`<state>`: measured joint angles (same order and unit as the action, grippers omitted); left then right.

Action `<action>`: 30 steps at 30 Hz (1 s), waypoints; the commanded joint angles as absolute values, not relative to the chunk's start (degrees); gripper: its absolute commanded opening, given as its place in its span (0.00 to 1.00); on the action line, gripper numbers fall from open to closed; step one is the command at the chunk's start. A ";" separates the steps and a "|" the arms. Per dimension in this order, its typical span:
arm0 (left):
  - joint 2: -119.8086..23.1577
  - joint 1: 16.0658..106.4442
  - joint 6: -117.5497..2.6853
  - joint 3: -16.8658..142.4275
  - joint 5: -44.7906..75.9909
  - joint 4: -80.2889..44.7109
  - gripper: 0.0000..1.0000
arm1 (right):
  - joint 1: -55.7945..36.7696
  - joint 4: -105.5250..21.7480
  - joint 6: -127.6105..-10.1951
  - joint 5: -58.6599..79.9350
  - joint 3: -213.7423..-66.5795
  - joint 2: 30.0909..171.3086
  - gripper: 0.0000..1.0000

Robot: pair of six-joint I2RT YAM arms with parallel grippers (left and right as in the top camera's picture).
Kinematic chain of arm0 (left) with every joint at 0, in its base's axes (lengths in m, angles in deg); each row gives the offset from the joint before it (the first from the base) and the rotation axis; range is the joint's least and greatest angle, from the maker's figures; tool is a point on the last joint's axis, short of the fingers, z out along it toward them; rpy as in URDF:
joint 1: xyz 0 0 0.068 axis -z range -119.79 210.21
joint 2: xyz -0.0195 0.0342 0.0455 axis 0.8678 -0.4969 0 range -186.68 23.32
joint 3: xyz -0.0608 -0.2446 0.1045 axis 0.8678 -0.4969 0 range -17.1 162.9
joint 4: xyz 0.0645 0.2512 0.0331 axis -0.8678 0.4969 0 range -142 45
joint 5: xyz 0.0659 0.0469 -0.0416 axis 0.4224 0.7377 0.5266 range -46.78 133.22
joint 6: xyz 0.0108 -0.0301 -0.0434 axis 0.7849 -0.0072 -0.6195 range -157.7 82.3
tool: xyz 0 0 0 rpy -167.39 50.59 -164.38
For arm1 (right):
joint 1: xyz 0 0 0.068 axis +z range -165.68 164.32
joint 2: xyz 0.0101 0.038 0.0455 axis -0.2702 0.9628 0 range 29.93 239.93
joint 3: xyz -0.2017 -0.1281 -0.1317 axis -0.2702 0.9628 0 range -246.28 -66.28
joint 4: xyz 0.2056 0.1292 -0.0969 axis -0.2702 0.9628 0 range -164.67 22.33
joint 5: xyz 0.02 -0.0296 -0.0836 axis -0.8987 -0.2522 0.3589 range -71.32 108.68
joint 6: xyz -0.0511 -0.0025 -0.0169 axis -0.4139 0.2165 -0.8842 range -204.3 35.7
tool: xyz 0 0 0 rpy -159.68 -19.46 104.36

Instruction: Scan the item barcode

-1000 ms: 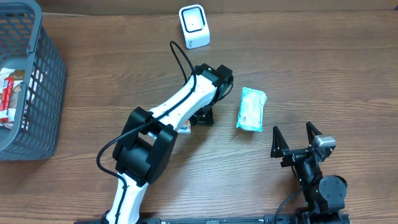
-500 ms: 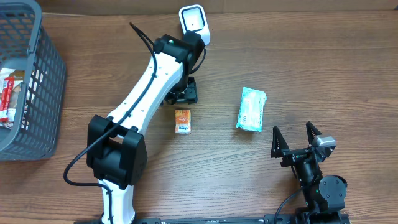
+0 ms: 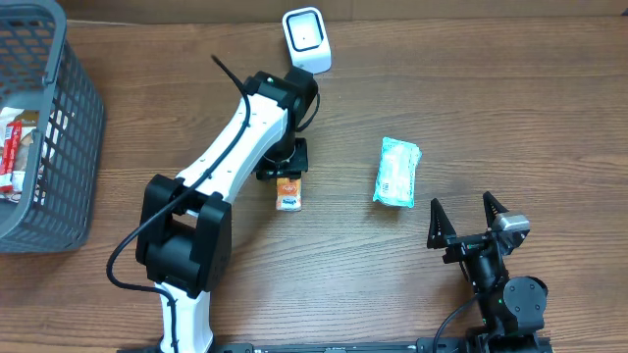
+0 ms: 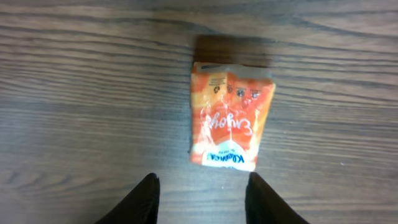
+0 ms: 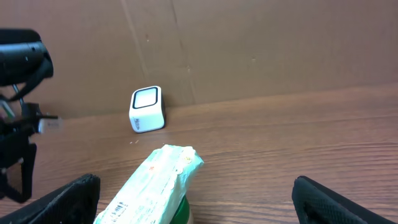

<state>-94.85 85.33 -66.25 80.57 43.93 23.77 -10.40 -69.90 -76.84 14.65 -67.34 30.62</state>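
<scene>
Orange packet [image 4: 231, 116] just ahead of downward-pointing left fingers [image 4: 143, 199]

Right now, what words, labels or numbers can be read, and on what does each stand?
"Enjoy", white script seen upside down, probably: small orange foil packet.
Blue logo and fine print on it: too blurred.
Barcode and print on the pale green plastic packet: too small.
White box-shaped scanner: no text shows.

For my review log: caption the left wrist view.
Left gripper open above wooden table, flat orange snack packet lying just ahead.
</scene>
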 commanded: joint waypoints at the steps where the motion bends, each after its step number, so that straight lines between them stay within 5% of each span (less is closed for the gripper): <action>1: -93.67 85.20 -65.92 76.53 40.95 21.17 0.37 | -10.55 -70.07 -76.60 15.22 -66.73 30.09 1.00; 30: -93.67 87.30 -65.95 64.25 38.97 4.73 0.40 | -10.55 -70.07 -76.60 15.22 -66.73 30.09 1.00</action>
<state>-94.04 86.42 -66.19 65.34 39.10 5.17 -10.40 -69.92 -76.82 14.65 -67.34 30.62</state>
